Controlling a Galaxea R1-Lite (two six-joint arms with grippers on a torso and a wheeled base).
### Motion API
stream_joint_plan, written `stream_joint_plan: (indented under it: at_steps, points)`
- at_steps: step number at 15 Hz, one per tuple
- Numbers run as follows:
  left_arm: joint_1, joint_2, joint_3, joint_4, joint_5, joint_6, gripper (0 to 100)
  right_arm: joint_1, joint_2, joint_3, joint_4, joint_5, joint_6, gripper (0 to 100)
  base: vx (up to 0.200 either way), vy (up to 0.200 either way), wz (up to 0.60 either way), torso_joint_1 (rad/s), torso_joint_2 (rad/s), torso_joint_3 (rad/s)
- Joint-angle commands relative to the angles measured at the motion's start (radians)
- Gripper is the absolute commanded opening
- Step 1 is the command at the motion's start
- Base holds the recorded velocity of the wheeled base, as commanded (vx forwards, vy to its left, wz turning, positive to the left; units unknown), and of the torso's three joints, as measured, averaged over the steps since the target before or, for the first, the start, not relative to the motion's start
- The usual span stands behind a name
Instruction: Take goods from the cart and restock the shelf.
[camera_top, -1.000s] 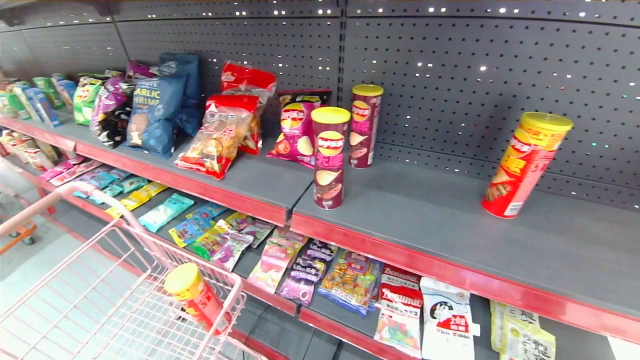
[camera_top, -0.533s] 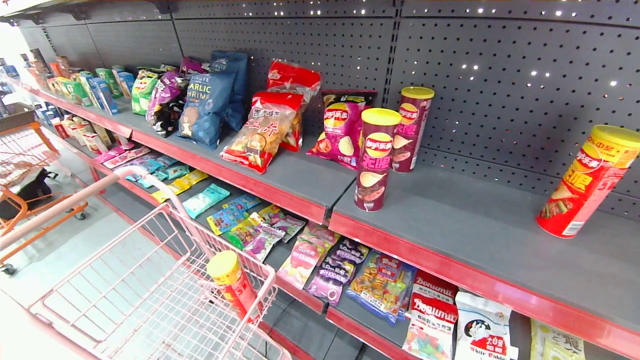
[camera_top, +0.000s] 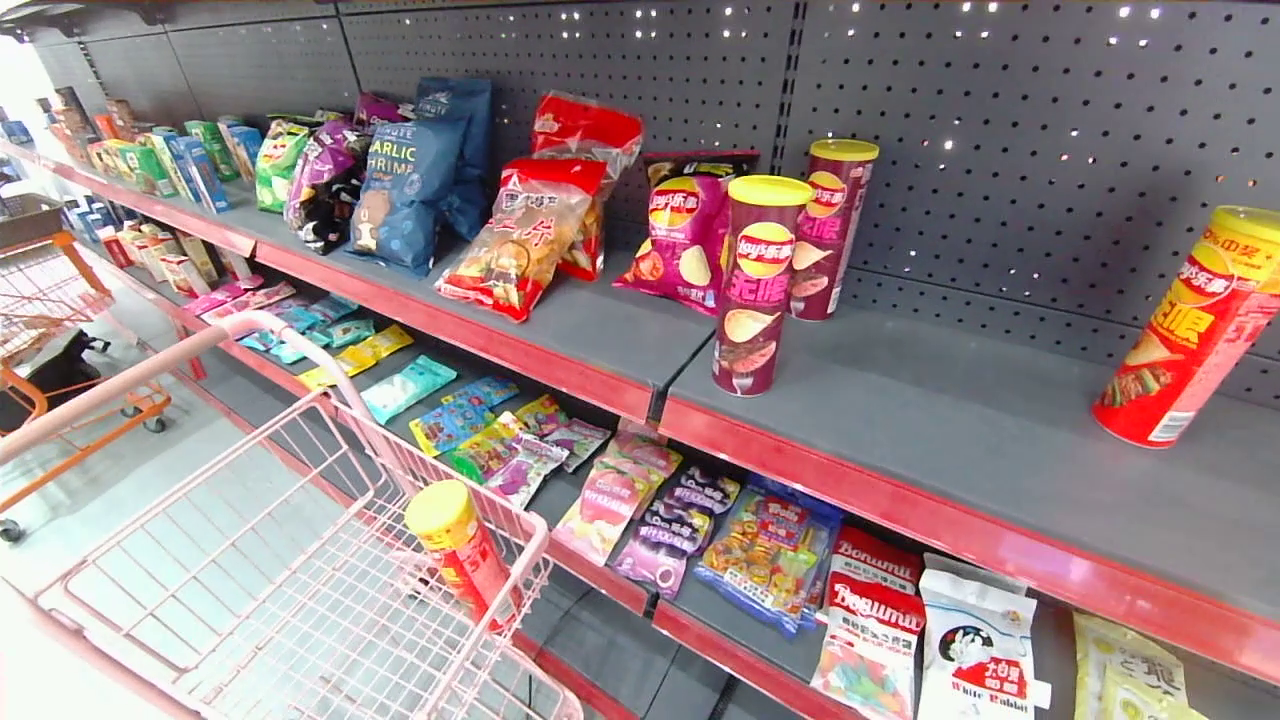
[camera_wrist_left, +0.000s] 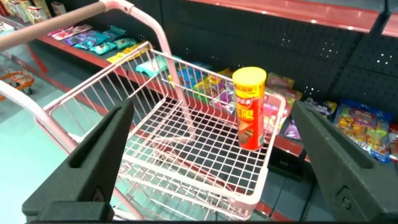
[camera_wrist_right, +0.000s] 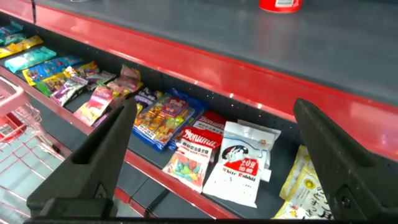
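Red can (camera_top: 460, 545) in cart (camera_top: 250, 600) corner — perhaps touching its wall

- Cart (camera_top: 250, 590): pink wire grid.
- Can in the cart (camera_top: 465, 555): red, yellow lid.
- Shelf beside the cart (camera_top: 900, 420): grey boards, red edges, perforated grey back.
- Front shelf can (camera_top: 760, 290): maroon, yellow lid.
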Motion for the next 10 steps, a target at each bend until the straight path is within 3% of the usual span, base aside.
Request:
stream_joint_plan:
  at_steps: [1, 10]
  points:
    - [0.001, 0.001, 0.000, 0.000, 0.000, 0.000, 100, 0.000, 0.001, 0.000, -0.001, 0.000, -0.001, 100, 0.000, 0.000, 0.00, -0.154, 0.39, 0.237]
    - [-0.001, 0.001, 0.000, 0.000, -0.004, 0.002, 100, 0.000, 0.001, 0.000, -0.001, 0.000, -0.003, 100, 0.000, 0.000, 0.00, -0.189, 0.52, 0.322]
